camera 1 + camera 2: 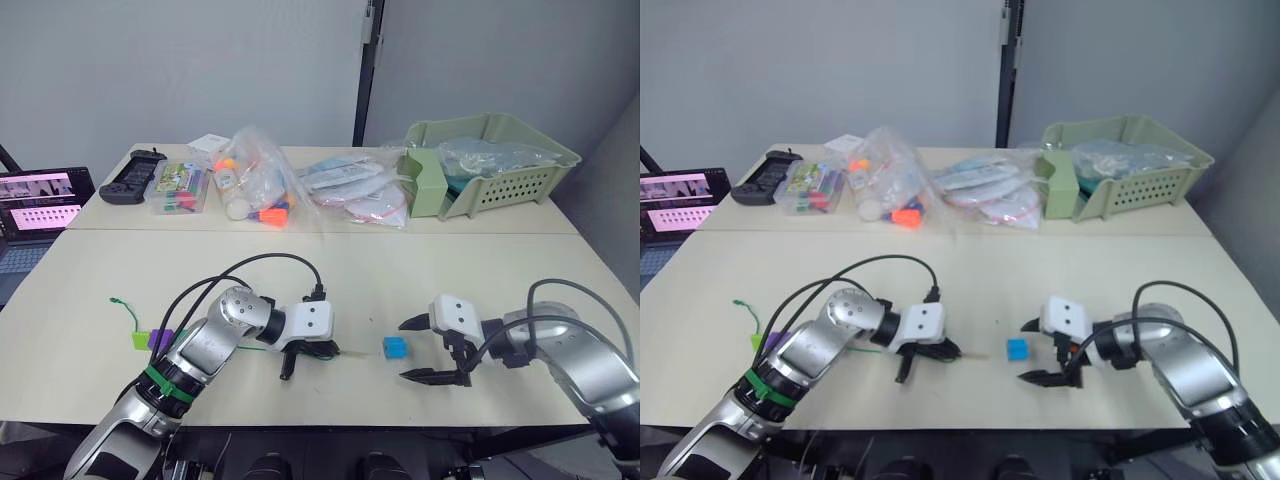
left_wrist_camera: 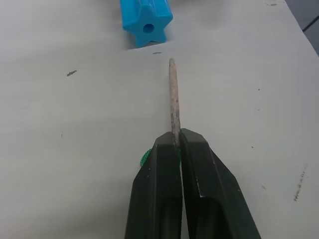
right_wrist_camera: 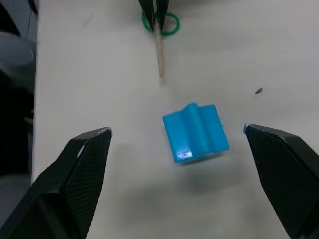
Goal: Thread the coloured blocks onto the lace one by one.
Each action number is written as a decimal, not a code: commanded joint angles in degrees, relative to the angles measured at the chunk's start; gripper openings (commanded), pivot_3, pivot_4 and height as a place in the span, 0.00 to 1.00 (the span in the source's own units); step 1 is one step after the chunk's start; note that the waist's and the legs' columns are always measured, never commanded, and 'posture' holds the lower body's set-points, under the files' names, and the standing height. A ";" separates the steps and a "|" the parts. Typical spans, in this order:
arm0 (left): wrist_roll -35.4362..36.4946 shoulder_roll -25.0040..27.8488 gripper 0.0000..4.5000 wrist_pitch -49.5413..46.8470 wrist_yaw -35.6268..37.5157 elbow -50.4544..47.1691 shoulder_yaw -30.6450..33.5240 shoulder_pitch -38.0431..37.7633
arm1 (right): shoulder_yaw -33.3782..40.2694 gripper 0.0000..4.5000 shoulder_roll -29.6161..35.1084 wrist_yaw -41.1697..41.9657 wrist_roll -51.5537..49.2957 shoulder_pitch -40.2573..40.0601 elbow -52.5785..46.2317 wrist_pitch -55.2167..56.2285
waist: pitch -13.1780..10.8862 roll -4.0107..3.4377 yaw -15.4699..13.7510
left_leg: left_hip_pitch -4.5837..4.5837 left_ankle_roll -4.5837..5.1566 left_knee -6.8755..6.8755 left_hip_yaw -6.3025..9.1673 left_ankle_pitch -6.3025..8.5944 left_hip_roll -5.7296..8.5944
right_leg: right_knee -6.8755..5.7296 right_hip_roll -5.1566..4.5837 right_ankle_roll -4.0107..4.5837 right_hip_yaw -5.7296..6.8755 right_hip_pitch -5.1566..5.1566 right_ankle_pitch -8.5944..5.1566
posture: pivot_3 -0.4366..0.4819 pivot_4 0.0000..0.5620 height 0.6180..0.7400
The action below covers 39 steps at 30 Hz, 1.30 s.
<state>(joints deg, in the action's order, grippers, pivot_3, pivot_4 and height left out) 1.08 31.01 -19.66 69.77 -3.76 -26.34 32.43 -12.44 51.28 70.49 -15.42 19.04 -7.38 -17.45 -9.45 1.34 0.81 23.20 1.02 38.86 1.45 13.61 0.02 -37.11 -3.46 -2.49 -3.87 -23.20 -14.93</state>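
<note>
A blue star-shaped block (image 1: 395, 347) lies on the table between my two grippers, its hole (image 2: 148, 28) facing the left one. My left gripper (image 2: 177, 138) is shut on the lace, whose stiff pale tip (image 2: 173, 92) points at the block from a short gap away. The green cord (image 1: 125, 315) trails off to the left past a lime green block (image 1: 139, 339) and a purple block (image 1: 160, 340) beside my left arm. My right gripper (image 3: 177, 130) stands open with a finger on each side of the blue block (image 3: 195, 132), not touching it.
At the back of the table are a pale green basket (image 1: 500, 160), clear bags of toys (image 1: 262, 180), a clear box (image 1: 180, 188) and a black controller (image 1: 132, 177). A laptop (image 1: 35, 210) sits off the far left.
</note>
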 commanded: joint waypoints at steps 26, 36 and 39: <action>-3.08 -0.20 0.00 -10.43 -3.79 -7.43 -2.49 2.43 | -2.12 0.30 -7.15 -0.14 5.72 2.14 5.36 5.21 | 0.00 -0.01 -0.10 | -0.06 0.00 0.02 0.24 0.00 0.01 | -0.07 -0.01 -0.02 -0.06 0.01 0.03 | 0.48 0.27 1.00; -2.47 -1.48 0.00 -11.07 -4.69 -7.59 -2.55 3.61 | -3.36 0.30 -7.29 -0.59 7.16 2.56 2.97 3.33 | 0.00 -0.01 -0.11 | -0.06 0.00 0.02 0.24 0.00 0.00 | -0.07 -0.01 -0.02 -0.06 0.01 0.03 | 0.48 0.27 1.00; -1.83 -2.08 0.00 -12.01 -4.80 -7.89 -2.06 3.93 | -3.51 0.30 -7.30 -0.48 7.35 2.24 1.90 2.56 | 0.00 -0.01 -0.10 | -0.06 0.00 0.03 0.24 0.00 0.01 | -0.07 -0.01 -0.02 -0.06 0.02 0.03 | 0.48 0.27 1.00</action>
<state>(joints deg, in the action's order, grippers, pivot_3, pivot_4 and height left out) -1.79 29.02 -31.31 65.34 -9.57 -29.43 35.70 -15.74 44.10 69.86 -8.01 21.29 -3.67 -14.44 -9.44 1.34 0.72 23.14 1.02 38.88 1.69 13.61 0.03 -37.18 -3.47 -2.51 -3.92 -23.18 -14.90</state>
